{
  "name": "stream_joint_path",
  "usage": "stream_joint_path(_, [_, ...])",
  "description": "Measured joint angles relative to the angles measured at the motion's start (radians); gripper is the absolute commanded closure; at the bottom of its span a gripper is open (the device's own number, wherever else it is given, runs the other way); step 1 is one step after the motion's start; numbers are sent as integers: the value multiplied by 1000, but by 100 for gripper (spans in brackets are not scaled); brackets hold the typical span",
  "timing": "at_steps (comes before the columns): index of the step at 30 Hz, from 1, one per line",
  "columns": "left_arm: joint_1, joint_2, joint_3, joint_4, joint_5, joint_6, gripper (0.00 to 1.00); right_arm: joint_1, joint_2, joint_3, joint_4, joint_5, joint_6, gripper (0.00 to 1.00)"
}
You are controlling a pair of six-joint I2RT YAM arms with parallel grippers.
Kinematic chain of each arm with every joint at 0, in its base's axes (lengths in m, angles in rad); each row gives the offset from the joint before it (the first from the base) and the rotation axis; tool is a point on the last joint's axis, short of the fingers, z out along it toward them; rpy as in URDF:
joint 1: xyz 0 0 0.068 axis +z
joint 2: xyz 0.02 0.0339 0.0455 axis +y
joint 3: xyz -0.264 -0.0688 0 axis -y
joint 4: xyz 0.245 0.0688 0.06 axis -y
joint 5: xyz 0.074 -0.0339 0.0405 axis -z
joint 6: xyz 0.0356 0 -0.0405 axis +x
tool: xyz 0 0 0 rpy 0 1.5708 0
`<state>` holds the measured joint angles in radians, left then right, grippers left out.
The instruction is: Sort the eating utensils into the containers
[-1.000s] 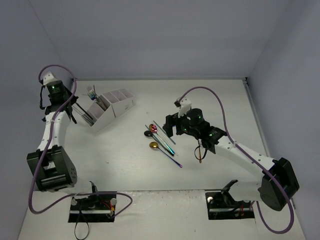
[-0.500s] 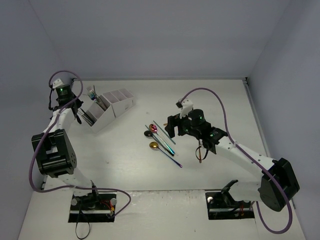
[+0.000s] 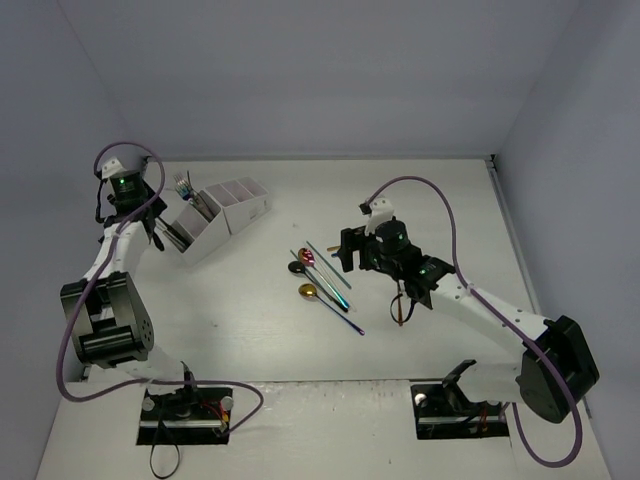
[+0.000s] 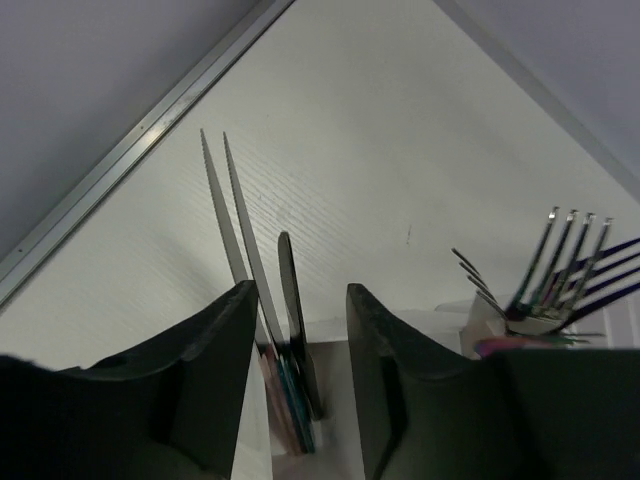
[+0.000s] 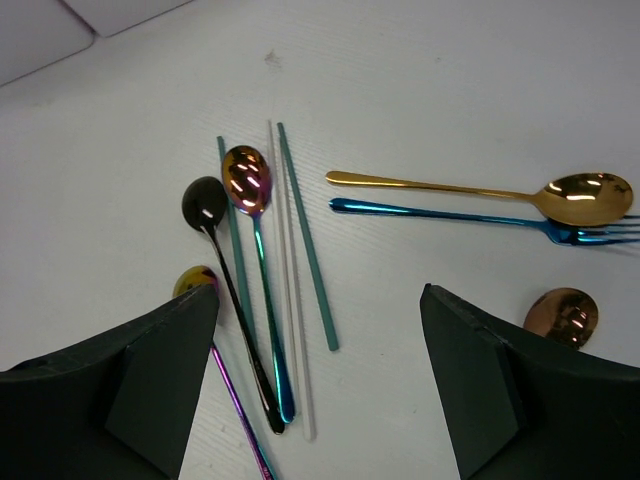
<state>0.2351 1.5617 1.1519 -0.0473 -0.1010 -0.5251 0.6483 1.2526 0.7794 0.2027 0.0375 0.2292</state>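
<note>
**Table** [image 3: 250, 330]: matte white, finely ribbed surface, bounded by pale walls.

**Caddy** [image 3: 228, 212]: white, thin-walled, stepped, with rectangular compartments in a row. It sits at the far left of the table, just beside the left pincer [image 4: 300, 292].

**Left pincer:** released. Its two dark, smooth, rounded fingers [image 4: 215, 380] stand apart directly over one caddy compartment and clamp nothing.

**Contents in the left wrist view:**
- Two knives [image 4: 240, 230] with long, narrow, pointed blades of polished silver-grey metal stand upright with the blades uppermost. The handle ends show pink and teal.
- One black knife [image 4: 290, 290] with a rounded tip stands against them.
- A cluster of forks [image 4: 545, 280] stands in the compartment to the right, tines up, glossy with a purple-blue sheen.

**Right pincer** [image 5: 315, 300]: released, with its fingers spread wide. It hangs above the loose utensils at the table centre and holds nothing.

**Loose utensils, all lying flat:**
- A black spoon [image 5: 205, 205] with an oval bowl.
- A rainbow spoon [image 5: 247, 178], mirror-finished, just beside the black one.
- A teal stick [image 5: 305, 235], a thin straight rod.
- A pale stick [image 5: 290, 300], running parallel to the teal one.
- A gold spoon [image 5: 585, 195], lying parallel to a blue fork [image 5: 450, 213].
- A copper spoon [image 5: 562, 315], with only the bowl visible.
- A purple-handled spoon [image 5: 195, 282], partly hidden behind the pincer finger.
</note>
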Motion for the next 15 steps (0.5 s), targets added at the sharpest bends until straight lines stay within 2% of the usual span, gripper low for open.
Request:
stream_joint_path(4, [0,-105,0,-48,-17,-5,38,-1,7,4,-43,99,63,21])
stream_joint_path(8, [0,-219,0,-118,-26,-3,29,-2,41,25,-81,177,147,21])
stream_joint_path(15, [-35,-424,-57,-226,82,0,26,-23,170,70,-139,275,292,24])
